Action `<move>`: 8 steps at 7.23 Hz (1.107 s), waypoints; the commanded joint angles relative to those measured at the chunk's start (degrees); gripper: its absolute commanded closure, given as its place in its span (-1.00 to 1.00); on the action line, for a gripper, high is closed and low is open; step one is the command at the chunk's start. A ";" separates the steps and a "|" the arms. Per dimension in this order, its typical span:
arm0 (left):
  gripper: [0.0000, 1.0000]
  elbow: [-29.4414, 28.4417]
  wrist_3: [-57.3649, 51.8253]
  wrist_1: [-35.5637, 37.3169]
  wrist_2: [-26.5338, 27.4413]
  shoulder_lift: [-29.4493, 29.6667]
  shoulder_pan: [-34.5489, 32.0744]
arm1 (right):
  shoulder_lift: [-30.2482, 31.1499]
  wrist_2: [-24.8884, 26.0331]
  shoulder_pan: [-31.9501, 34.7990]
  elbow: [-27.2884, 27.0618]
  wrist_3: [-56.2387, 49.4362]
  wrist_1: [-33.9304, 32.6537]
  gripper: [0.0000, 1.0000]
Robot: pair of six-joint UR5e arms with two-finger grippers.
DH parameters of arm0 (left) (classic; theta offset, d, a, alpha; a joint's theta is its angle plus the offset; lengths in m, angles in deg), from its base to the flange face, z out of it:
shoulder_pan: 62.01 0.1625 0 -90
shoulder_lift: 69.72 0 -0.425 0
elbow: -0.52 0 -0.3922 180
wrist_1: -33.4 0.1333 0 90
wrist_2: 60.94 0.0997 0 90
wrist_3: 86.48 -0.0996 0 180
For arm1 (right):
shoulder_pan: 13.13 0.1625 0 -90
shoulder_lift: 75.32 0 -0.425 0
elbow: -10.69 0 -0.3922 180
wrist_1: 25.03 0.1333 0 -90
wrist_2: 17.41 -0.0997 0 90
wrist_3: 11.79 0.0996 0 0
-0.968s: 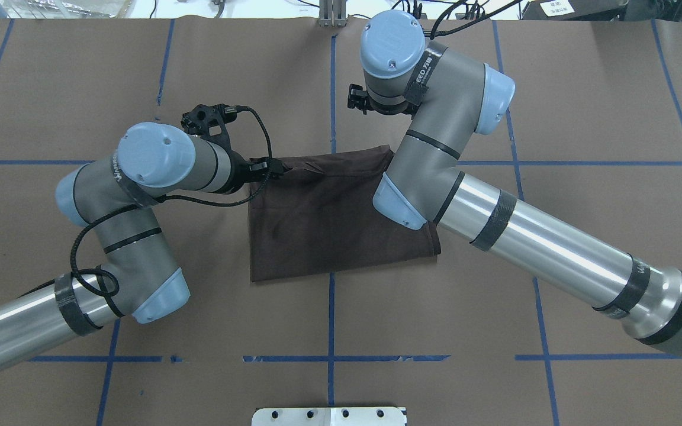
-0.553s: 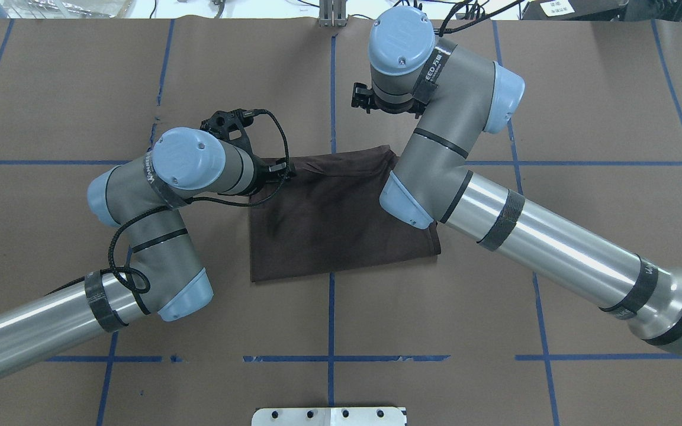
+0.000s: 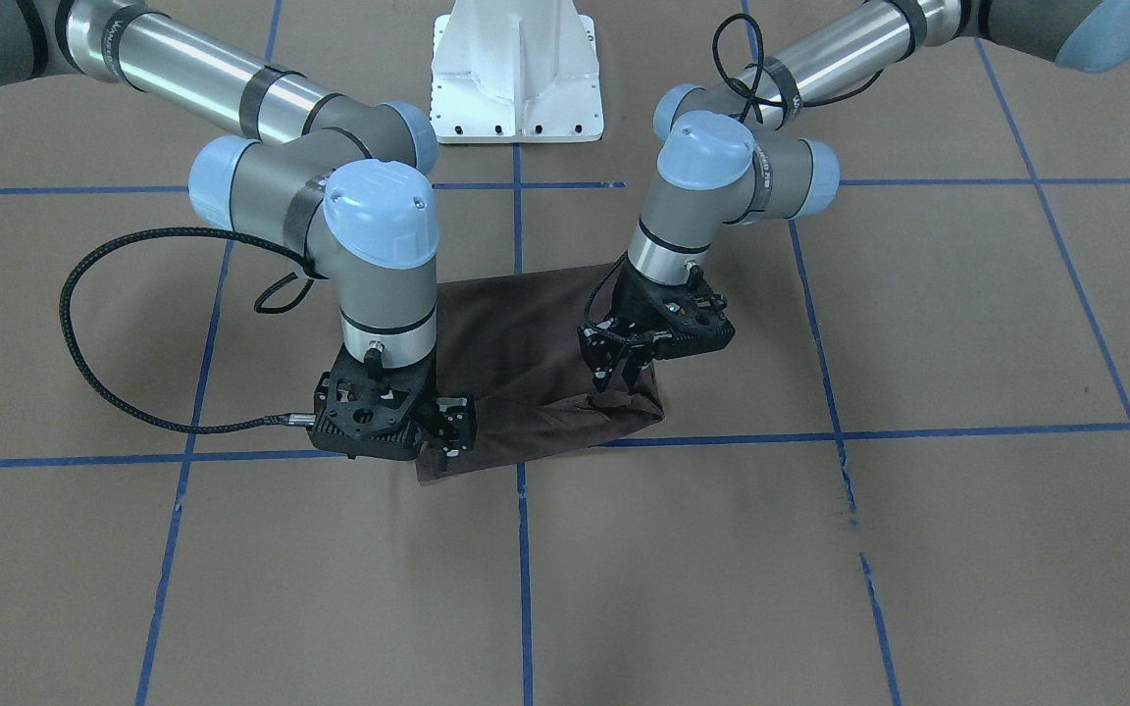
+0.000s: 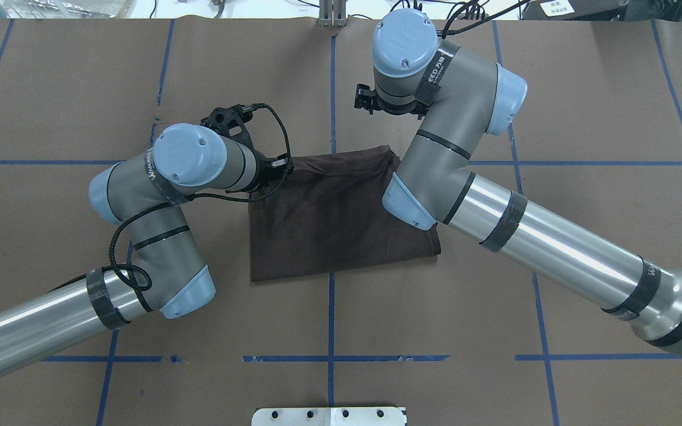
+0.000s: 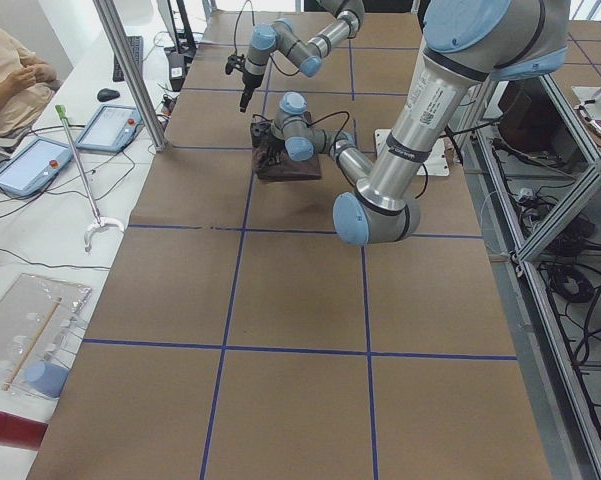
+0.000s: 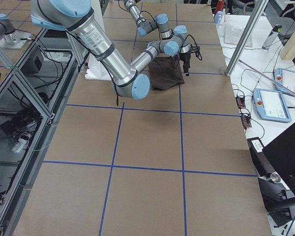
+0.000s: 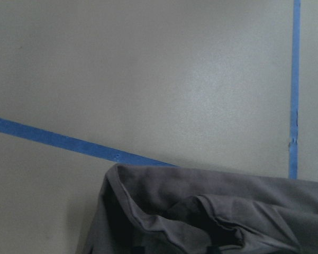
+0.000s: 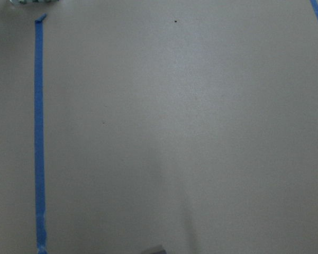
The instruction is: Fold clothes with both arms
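Note:
The clothes are one dark brown T-shirt (image 4: 341,219) folded into a flat rectangle at the table's middle, also seen in the front view (image 3: 526,343). My left gripper (image 4: 286,165) sits at the shirt's far left corner, where the cloth puckers. The front view shows the left gripper (image 3: 616,382) with its fingers just above the bunched edge, part open and closing. The left wrist view shows that raised fold (image 7: 201,211). My right gripper (image 3: 449,441) stands at the other far corner; overhead it is partly hidden under its own arm (image 4: 430,118). The right wrist view shows only bare table, so I cannot tell its state.
Blue tape lines (image 4: 330,358) grid the brown table. The white base pedestal (image 3: 516,78) stands at the robot's side. A metal plate (image 4: 329,416) is at the near edge overhead. A seated person (image 5: 10,80) and tablets (image 5: 110,125) are beyond the far edge.
The left arm's elbow and wrist swung right toward the shirt, and its gripper crept slightly right. The right wrist barely moved. The shirt kept its shape.

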 commanded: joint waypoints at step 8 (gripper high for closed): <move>-0.01 -1.60 16.75 -0.46 2.11 -0.25 0.67 | 1.79 0.70 -0.19 -1.13 0.00 0.08 -1.00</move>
